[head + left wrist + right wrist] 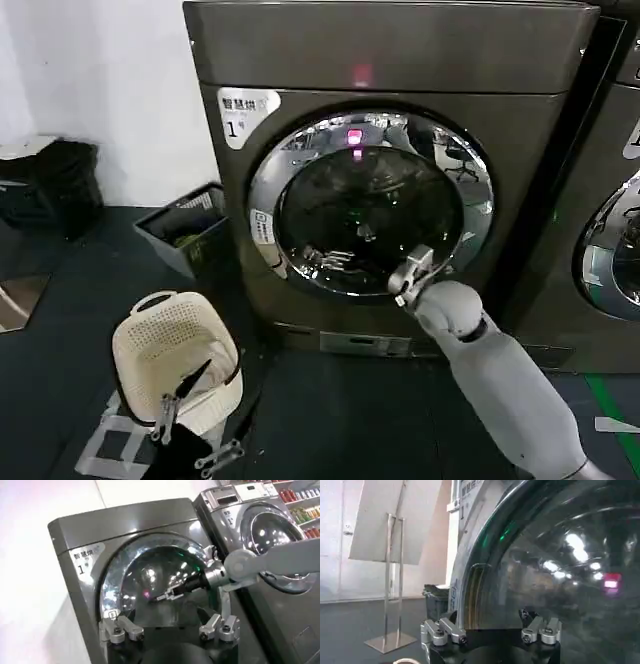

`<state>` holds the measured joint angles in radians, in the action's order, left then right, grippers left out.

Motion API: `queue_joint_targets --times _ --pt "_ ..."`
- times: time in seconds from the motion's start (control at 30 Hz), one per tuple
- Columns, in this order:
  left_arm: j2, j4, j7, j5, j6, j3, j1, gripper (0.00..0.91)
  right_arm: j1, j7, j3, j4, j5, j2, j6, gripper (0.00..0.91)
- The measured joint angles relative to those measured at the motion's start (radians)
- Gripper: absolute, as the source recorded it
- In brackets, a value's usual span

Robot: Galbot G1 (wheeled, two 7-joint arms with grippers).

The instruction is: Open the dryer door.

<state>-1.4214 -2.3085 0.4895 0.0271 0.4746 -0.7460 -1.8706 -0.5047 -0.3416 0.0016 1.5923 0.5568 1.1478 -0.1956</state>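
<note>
**Right gripper at the dryer door's lower rim, door shut**

I have my right gripper (412, 276) raised against the dryer door (370, 205), at about 5 o'clock on its chrome ring. The door sits flush in the front of the dark grey-brown dryer (390, 50), the one with the white "1" sticker (243, 112) at its upper left, so I judge it still closed. From my right wrist camera the tinted glass and the curve of the ring rise just ahead of my fingers (442, 631), which stand apart with nothing between them.

What the coming move turns on: the door lies directly in front of my right gripper and upward from it, its centre toward 11 o'clock from my fingertips. I cannot make out a handle or which side carries the hinge, so I cannot yet tell which edge to pull.

My left gripper (195, 440) hangs low at 7 o'clock in the head view, beside the white laundry basket (150, 345), well apart from the door. Its fingers (119, 629) are spread, holding nothing. The right arm is clearly the nearer one.

Count: two grippers, one laundry basket, one dark bin (185, 235) by the wall, and two machines, with the neighbouring machine's door (612, 250) at 3 o'clock.
</note>
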Motion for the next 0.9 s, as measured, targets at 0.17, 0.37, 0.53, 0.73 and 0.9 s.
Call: queue_joint_targets --times 0.17,0.37,0.53,0.73,0.9 --pt "-0.001 0.003 0.0 0.0 -0.001 0.001 0.003 0.907 0.017 0.0 -0.019 -0.014 -0.003 0.013 -0.001 0.907" --pt "-0.005 0.004 0.0 0.0 -0.001 0.001 0.004 0.907 0.042 0.001 -0.042 -0.037 -0.003 0.03 -0.004 0.907" --pt "-0.007 0.008 0.0 -0.001 -0.001 0.001 0.005 0.907 0.062 0.002 -0.055 -0.055 -0.003 0.042 -0.006 0.907" --pt "-0.008 0.008 0.001 -0.002 -0.002 0.003 0.007 0.907 0.081 0.009 -0.077 -0.074 -0.006 0.059 -0.007 0.907" --pt "-0.009 0.008 0.001 -0.003 -0.002 0.003 0.007 0.907 0.098 0.014 -0.094 -0.097 -0.013 0.078 -0.008 0.907"
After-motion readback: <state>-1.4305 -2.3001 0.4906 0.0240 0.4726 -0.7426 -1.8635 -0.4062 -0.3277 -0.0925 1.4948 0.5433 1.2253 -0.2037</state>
